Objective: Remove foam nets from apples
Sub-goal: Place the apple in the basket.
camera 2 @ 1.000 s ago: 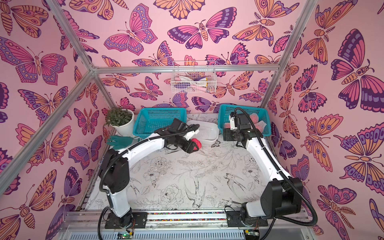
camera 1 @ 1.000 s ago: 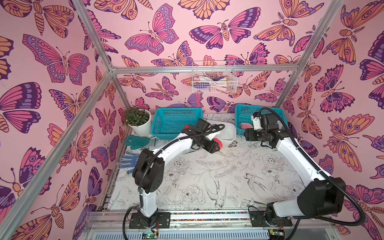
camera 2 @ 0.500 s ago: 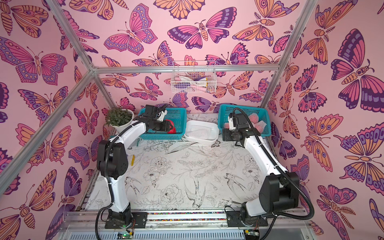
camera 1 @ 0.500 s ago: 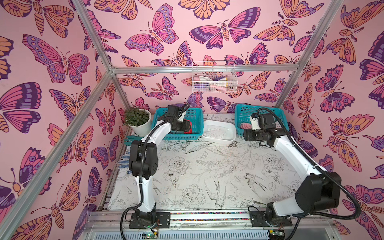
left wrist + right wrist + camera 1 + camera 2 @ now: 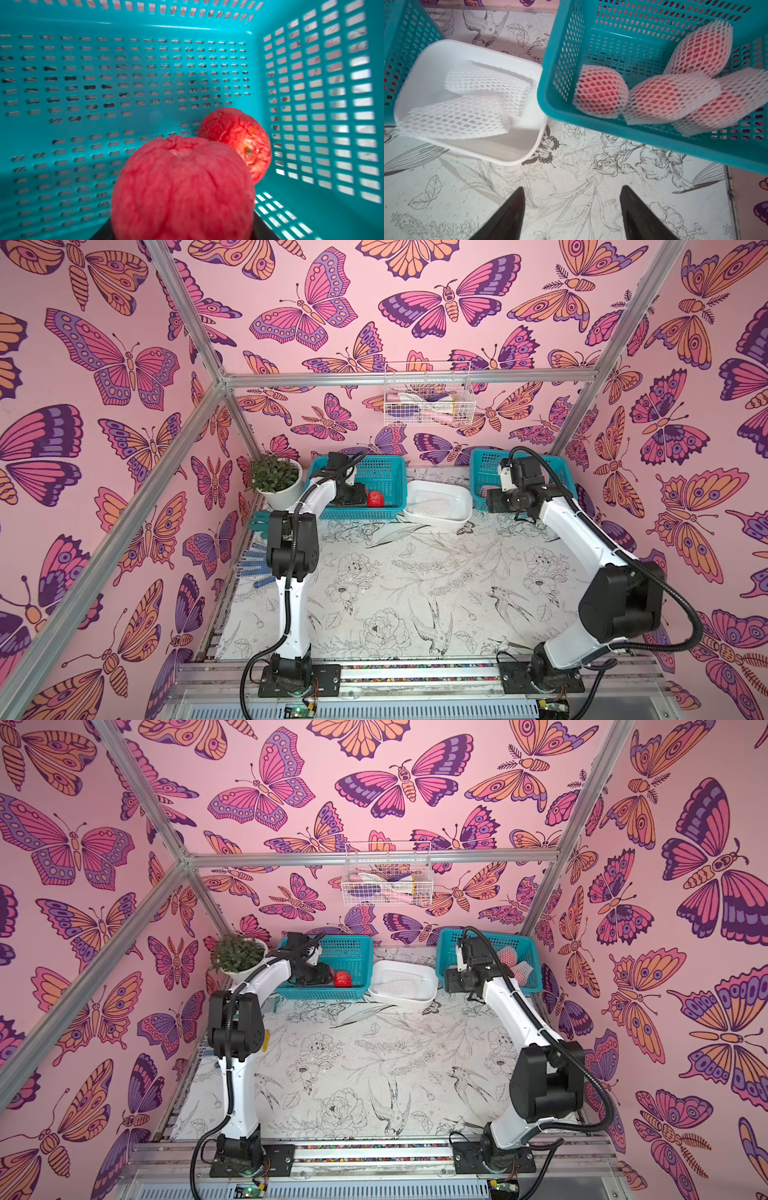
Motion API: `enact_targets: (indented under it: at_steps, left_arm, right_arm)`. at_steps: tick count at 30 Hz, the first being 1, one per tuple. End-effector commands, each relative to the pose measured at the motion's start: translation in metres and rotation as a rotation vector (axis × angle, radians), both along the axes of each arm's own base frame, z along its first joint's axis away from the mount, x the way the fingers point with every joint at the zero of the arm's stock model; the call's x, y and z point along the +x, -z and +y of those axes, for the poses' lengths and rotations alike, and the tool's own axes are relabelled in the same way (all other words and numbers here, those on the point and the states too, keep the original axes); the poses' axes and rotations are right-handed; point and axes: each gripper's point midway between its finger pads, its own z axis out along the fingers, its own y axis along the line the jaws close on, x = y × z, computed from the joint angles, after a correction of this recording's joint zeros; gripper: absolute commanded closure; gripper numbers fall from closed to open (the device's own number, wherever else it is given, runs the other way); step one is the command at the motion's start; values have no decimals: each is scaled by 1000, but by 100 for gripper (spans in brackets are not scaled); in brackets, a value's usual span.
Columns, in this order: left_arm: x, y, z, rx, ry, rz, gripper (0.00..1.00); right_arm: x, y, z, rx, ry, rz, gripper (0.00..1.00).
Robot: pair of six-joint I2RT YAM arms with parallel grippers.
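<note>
Left jaws, in both top views, are down inside the left basket (image 5: 384, 477) at the table's (image 5: 415, 572) back edge. A red apple (image 5: 375, 498) sits right at their tip, but their grip cannot be read from there. The right jaws hang over the table in front of the right basket (image 5: 484, 466), which stands in the back right corner and holds netted apples (image 5: 507, 957). Between the two baskets sits the white tub (image 5: 434, 523).

From the left wrist, the left jaws are clamped on a bare near apple (image 5: 182, 187), blurred and very close, with dark jaw parts showing on either side of it. A far apple (image 5: 236, 139), also bare and wrinkled, lies just behind it near the basket's side wall.

From the right wrist, the right jaws stand apart and empty above bare table. Two flat foam nets (image 5: 488, 83) lie overlapping in the white tub. Four netted apples (image 5: 600, 91) are bunched together, touching one another, in the right basket just beside the tub.
</note>
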Motion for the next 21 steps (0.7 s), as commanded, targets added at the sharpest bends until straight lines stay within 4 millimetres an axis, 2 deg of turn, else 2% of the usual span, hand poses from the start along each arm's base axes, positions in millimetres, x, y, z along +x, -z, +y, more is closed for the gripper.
enact_targets:
  at_steps: [1, 5, 11, 18, 20, 21]
  left_arm:
    - [-11, 20, 9, 73, 22, 90, 38]
    - [-12, 26, 11, 94, 27, 117, 34]
    - [-15, 23, 10, 78, 35, 128, 27]
    - [-16, 19, 12, 84, 21, 130, 21]
    - [-15, 14, 16, 96, 0, 121, 17]
    - [-15, 11, 16, 94, -5, 117, 7]
  right_arm:
    - [12, 9, -15, -56, 25, 60, 27]
    - [34, 22, -15, -82, 4, 116, 27]
    - [57, 29, -1, -43, -50, 159, 27]
    - [56, 42, 3, 30, -88, 238, 27]
    - [56, 46, 0, 33, -79, 244, 27]
    - [56, 47, -3, 32, -71, 245, 27]
